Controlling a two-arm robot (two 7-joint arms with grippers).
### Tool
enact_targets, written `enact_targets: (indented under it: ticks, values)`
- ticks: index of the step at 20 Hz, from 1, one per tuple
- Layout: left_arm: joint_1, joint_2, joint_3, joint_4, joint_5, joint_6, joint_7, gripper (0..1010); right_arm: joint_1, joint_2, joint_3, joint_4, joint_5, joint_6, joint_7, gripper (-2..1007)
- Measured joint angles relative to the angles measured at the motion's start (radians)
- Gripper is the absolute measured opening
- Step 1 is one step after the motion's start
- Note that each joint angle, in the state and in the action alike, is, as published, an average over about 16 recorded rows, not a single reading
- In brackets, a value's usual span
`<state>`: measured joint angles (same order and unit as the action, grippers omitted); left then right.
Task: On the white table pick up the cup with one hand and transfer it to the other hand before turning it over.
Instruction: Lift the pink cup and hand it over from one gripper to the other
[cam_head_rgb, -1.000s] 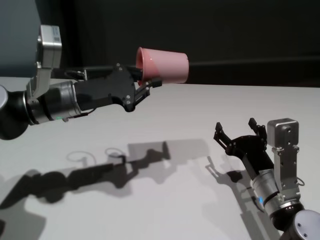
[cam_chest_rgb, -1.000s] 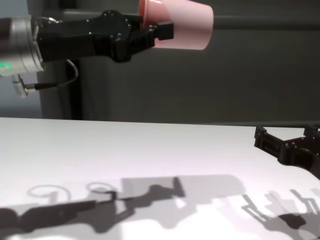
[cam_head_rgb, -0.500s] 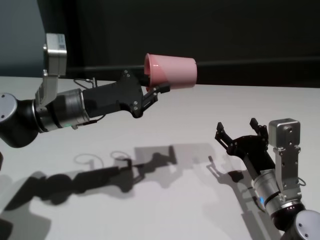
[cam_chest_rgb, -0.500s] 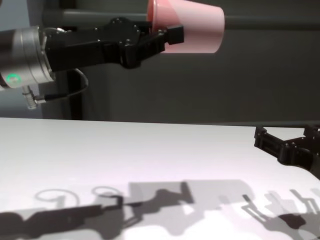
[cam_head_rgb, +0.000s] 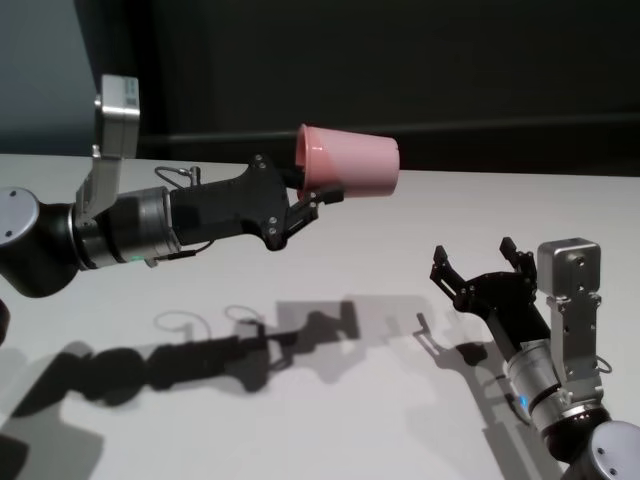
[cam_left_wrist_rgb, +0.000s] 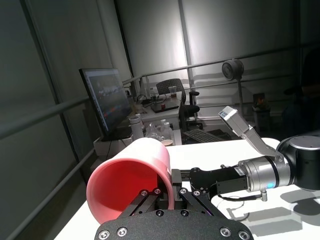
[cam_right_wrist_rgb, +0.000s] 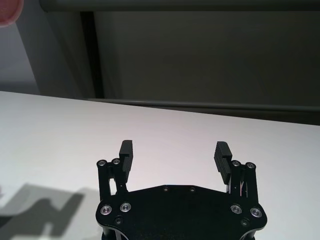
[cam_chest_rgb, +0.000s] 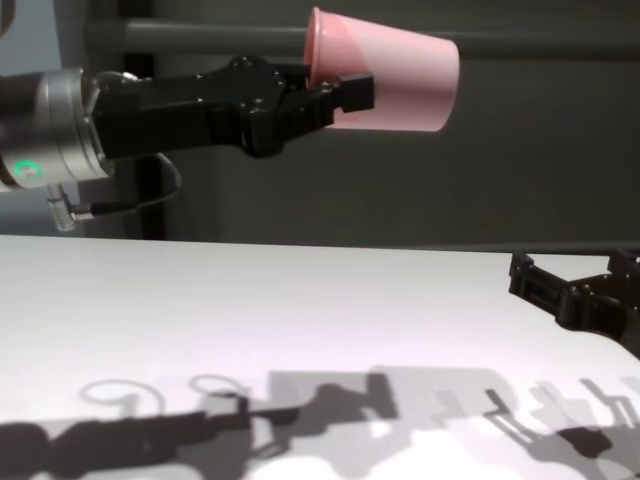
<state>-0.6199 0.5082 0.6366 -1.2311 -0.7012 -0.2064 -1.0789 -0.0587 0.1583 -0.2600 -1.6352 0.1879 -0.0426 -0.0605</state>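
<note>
The salmon-pink cup hangs on its side well above the white table, base pointing to the right. My left gripper is shut on its rim, one finger inside and one outside. Low at the right, my right gripper is open with nothing between its fingers, just above the table. A wide gap lies between it and the cup.
The table's far edge meets a dark wall. Arm shadows fall across the table's middle. In the left wrist view a monitor, chairs and desks stand beyond the table.
My left arm has carried the cup to the right and slightly down, toward the middle. The right arm has not moved.
</note>
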Motion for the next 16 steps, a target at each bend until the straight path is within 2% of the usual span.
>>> enact_targets:
  ticks: [8,16]
  values:
    - [-0.011,-0.009,-0.002,0.017,-0.034,0.004,-0.031,48,0.000,0.000,0.000,0.000,0.000,0.000,0.000,1002]
    - [-0.011,-0.012,-0.011,0.017,-0.062,0.003,-0.042,48,0.000,0.000,0.000,0.000,0.000,0.000,0.000,1002]
